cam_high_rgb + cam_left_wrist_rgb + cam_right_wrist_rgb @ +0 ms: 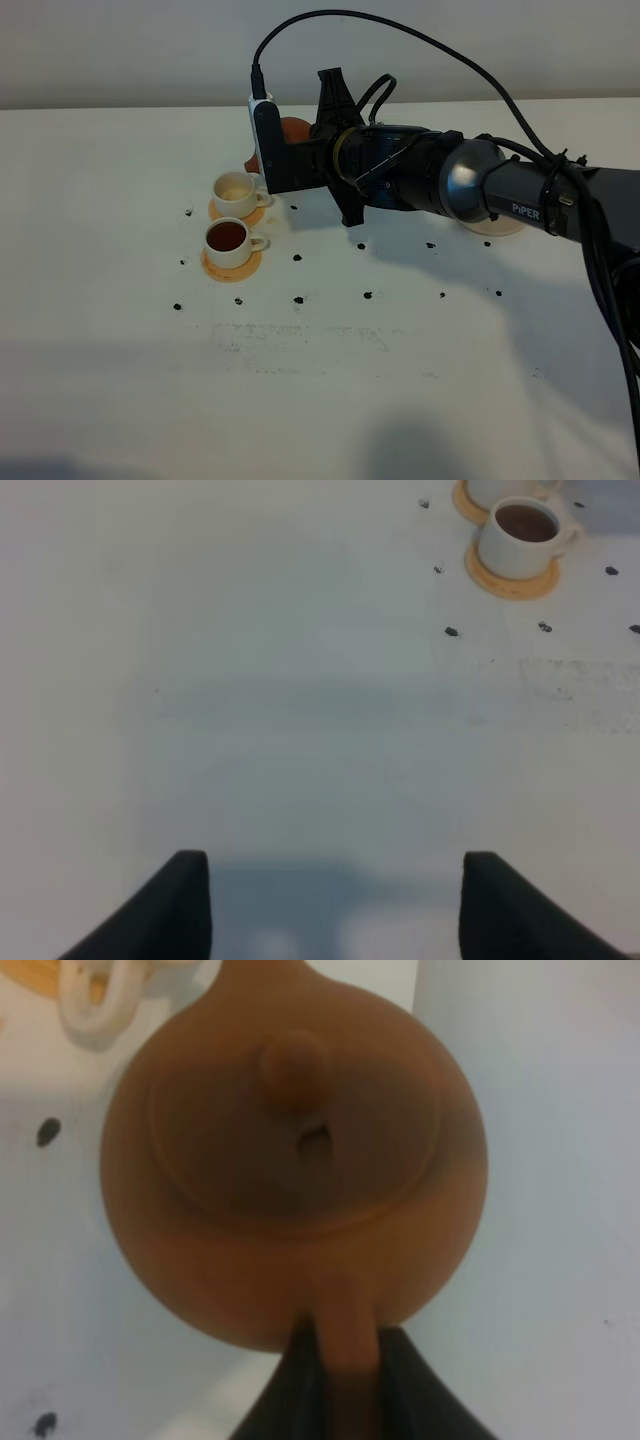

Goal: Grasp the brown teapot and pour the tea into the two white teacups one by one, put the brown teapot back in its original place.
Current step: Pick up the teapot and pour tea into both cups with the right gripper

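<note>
Although mostly hidden behind the right claw (275,150) from the high camera, shows as a squat round reddish-brown clay teapot (295,1150), held at one o'clock of the farther small white cylindrical teacup (235,193) and close beside it. Gripped by the loop handle, pinched tight between that claw's black fingers (275,1410). Cream inside visible in that farther cup; dark tea in the nearer white teacup (228,240) at its six o'clock, each on an orange-tan round coaster (230,273), toward ten o'clock of the white surface (330,380). Round flat pale cream saucer (497,229) off at two o'clock, partly behind the arm, well apart from the teapot. Left claw (330,910) released, jaws spread wide above the surface, well apart from both cups.
</note>
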Tool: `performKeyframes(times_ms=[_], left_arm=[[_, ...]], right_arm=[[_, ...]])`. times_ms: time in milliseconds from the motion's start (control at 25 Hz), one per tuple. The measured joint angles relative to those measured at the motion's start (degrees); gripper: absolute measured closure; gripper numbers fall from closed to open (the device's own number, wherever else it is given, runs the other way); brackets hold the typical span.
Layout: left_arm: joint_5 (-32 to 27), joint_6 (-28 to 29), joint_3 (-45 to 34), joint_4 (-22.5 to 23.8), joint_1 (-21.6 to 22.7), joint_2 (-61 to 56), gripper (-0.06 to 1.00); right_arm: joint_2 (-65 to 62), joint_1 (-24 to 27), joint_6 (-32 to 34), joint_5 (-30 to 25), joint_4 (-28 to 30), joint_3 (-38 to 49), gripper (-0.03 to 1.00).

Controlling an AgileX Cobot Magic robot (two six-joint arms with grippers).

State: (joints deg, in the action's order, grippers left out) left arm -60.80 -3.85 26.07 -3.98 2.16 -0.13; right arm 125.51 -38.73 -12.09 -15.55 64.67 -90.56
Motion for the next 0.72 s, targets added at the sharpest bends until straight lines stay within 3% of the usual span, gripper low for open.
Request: performKeyframes(times_ms=[720], left_arm=[[0.0,0.0,0.0,0.0,0.0,0.0,0.42]], right_arm=[[0.0,-1.01,-0.05,0.37,2.87,-0.11,0.85]])
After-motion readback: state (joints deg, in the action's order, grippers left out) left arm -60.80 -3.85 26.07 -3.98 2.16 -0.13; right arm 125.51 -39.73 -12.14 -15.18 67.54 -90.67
